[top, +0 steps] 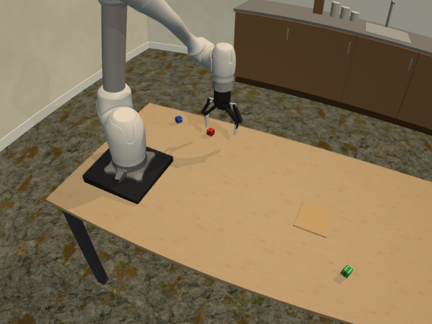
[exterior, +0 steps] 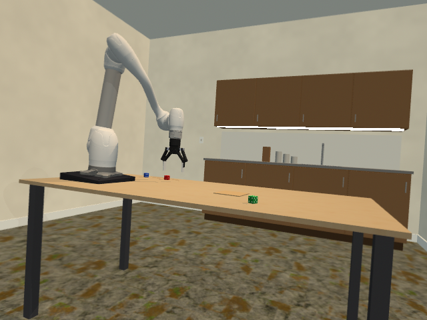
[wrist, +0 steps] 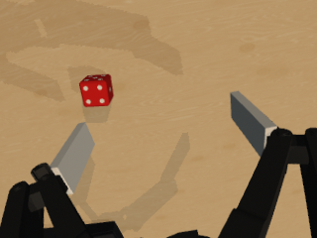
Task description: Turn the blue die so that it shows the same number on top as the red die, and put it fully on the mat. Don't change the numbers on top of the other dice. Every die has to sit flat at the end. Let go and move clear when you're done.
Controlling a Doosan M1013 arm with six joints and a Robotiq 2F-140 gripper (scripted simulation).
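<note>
Across the wooden table, the arm stands at upper left, the mat at lower right with no die on it. The gripper hangs wide open, holding nothing, above the red die; the blue die sits further left, the green die near the bottom right.

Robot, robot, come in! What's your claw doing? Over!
Claw open, empty, above red die. Blue die untouched, off mat. Nothing blocking.
</note>
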